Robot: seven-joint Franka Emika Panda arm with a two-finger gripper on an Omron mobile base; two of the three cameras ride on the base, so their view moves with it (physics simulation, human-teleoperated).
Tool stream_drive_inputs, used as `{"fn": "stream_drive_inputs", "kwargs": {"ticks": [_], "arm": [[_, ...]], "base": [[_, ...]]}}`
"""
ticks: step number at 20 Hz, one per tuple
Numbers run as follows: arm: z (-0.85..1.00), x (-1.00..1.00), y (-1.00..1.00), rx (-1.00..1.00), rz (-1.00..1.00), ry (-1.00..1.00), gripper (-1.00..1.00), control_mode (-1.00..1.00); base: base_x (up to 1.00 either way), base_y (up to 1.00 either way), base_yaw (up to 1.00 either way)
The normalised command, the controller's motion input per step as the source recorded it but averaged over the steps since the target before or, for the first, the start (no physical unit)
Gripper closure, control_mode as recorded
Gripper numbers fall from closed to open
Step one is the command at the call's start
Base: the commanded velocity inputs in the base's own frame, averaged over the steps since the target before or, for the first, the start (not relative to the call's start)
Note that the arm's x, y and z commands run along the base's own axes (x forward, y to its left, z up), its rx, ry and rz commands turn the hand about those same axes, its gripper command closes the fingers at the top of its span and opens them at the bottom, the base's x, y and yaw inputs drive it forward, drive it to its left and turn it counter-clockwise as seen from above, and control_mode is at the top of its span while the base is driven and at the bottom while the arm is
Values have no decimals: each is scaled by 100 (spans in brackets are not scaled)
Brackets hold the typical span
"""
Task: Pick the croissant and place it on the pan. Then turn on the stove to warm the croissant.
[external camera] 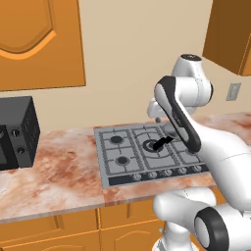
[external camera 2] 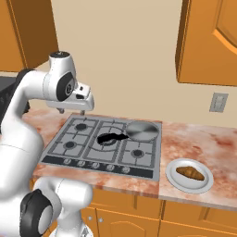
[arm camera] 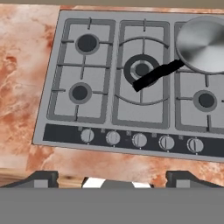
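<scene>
The croissant (external camera 2: 190,173) lies on a white plate (external camera 2: 178,181) on the counter right of the stove (external camera 2: 76,156). The grey pan (external camera 2: 143,131) sits on the back right burner, its black handle (external camera 2: 111,137) reaching over the centre burner. In the hand view the pan (arm camera: 202,43) is at the upper right and the stove (arm camera: 65,109) spreads below. My gripper (external camera 2: 71,111) hangs open and empty above the stove's back left corner, far left of the croissant. Its fingertips (arm camera: 42,177) stand wide apart. In the left base view my arm hides most of the pan, leaving the handle (external camera: 162,143) showing.
A row of round knobs (arm camera: 140,141) runs along the stove's dark front strip. A black microwave (external camera: 15,133) stands on the counter at the far left. Orange wall cabinets (external camera 2: 208,41) hang above. A wall outlet (external camera 2: 218,102) is behind the plate.
</scene>
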Motion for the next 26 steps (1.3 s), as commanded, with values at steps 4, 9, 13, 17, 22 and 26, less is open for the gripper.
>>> {"fn": "stream_drive_inputs", "kwargs": {"ticks": [4, 9, 13, 17, 22, 26], "arm": [[0, -23, 0, 0, 0, 0, -100, -100], [0, -22, -1, 0, 0, 0, -100, -100], [0, -20, -3, 0, 0, 0, -100, -100], [-2, -20, -7, 0, 0, 0, -100, -100], [-3, -18, -8, 0, 0, 0, -100, -100], [-4, -15, -6, 0, 0, 0, -100, -100]], "base": [[0, 0, 0], [0, 0, 0], [0, 0, 0], [0, 0, 0], [0, 0, 0], [0, 0, 0]]}}
